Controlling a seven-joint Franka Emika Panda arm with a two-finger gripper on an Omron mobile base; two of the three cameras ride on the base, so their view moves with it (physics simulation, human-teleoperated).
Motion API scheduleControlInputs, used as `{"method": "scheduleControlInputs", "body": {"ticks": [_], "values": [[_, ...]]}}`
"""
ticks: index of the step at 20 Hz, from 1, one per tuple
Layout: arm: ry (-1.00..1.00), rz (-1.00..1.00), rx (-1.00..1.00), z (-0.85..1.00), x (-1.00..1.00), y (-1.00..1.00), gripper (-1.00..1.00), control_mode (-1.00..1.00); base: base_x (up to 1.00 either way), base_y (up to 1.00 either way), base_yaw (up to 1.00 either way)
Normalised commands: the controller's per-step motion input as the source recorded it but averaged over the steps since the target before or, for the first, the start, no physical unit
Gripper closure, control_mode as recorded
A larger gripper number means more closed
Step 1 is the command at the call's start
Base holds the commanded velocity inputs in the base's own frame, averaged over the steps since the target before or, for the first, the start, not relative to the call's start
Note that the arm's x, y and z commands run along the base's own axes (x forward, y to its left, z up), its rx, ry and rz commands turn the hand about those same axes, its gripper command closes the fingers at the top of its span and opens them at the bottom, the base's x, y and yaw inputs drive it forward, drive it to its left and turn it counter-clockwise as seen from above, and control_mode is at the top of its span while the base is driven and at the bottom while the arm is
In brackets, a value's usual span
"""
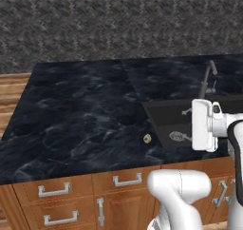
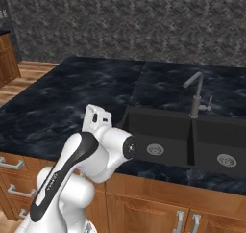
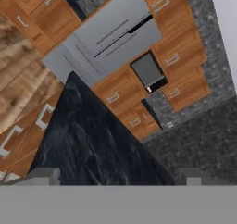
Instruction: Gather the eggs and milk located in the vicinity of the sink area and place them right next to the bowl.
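A small pale egg (image 1: 147, 138) lies on the dark marble counter, just left of the sink's front left corner. The sink (image 1: 163, 117) is a dark recessed basin with a round silver drain (image 1: 176, 136) and a thin grey faucet (image 1: 206, 79). From the right base view the sink (image 2: 158, 131) shows two basins beside its faucet (image 2: 194, 97). My gripper (image 1: 188, 124) hovers over the sink's front, to the right of the egg and above counter height. In the hand view the gripper (image 3: 118, 179) stands open, tips far apart with nothing between them. The milk and the bowl are out of view.
The counter (image 1: 80, 115) stretches wide to the left of the sink, with a wooden floor beyond its left edge. Wooden drawers (image 1: 57, 191) with silver handles run under it. A grey stone wall (image 1: 118, 20) rises behind. My arm (image 2: 81, 164) covers the counter's front edge.
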Motion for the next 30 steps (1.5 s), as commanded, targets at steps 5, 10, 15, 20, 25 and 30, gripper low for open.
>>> {"method": "scheduleControlInputs", "body": {"ticks": [5, 10, 15, 20, 25, 30], "values": [[0.26, 0.0, 0.0, -0.02, 0.22, 0.13, -1.0, -1.0, 0.0, 0.0, 0.0], [0.17, 0.0, -0.01, -0.03, 0.22, 0.01, -1.0, -1.0, 0.0, 0.0, 0.0], [0.09, 0.0, -0.11, -0.06, 0.25, 0.0, -1.0, -1.0, 0.0, 0.0, 0.0], [0.06, 0.02, -0.19, -0.03, 0.12, 0.0, -1.0, -1.0, 0.0, 0.0, 0.0], [0.0, 0.07, -0.26, -0.13, 0.02, 0.0, -1.0, -1.0, 0.0, 0.0, 0.0], [0.08, 0.09, -0.32, -0.4, 0.15, 0.04, -1.0, -1.0, 0.0, 0.0, 0.0]]}}
